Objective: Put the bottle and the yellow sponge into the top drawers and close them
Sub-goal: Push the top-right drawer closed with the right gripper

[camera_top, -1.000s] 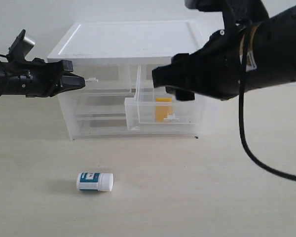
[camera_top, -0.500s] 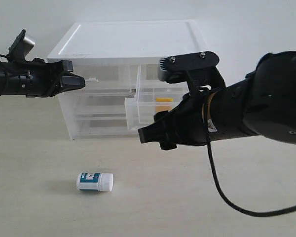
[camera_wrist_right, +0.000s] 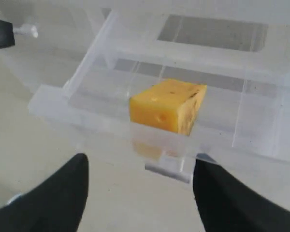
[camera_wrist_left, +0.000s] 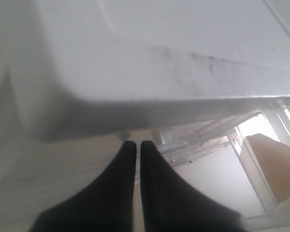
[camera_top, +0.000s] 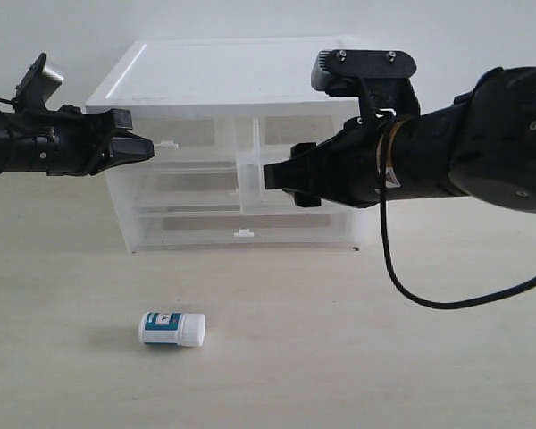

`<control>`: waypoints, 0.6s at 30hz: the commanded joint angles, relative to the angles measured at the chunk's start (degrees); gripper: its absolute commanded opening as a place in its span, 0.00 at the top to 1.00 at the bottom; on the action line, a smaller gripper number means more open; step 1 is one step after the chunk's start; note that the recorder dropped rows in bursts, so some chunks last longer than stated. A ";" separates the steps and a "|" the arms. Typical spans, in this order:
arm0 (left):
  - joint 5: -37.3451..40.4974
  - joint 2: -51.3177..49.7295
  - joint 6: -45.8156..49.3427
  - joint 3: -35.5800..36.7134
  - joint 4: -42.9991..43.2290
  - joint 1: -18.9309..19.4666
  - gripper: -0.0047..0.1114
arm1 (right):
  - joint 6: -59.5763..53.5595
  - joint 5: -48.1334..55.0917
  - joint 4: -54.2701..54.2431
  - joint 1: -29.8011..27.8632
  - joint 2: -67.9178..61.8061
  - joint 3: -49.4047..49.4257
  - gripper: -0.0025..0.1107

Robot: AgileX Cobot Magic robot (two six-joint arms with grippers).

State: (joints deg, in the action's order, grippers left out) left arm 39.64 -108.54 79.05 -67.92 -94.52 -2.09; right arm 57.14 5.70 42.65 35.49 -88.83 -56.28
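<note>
inside the open right top drawer [camera_wrist_right: 63, 104] lies the yellow sponge [camera_wrist_right: 168, 107]; bottle [camera_top: 171, 328] waits on table [camera_top: 384, 357]; right gripper [camera_wrist_right: 141, 163] spread, left gripper [camera_wrist_left: 134, 145] pinched shut.

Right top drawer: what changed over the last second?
The right gripper came down from above to the drawer front, jaws open. The right top drawer, holding the yellow sponge, now appears pushed further in. The shut left gripper and the bottle stayed put.
</note>
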 commanded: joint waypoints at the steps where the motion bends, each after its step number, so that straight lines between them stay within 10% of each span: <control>1: -1.68 -0.10 0.45 -0.77 -1.84 0.22 0.93 | -0.16 -1.26 0.68 -1.27 0.12 -2.63 0.47; 18: -2.15 -0.10 0.45 -0.77 -1.66 0.22 0.93 | -8.22 19.25 -7.56 6.36 3.50 -5.38 0.47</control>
State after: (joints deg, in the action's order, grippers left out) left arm 39.63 -108.54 79.05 -67.92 -94.52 -2.09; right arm 50.13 22.89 35.85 41.20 -85.84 -61.94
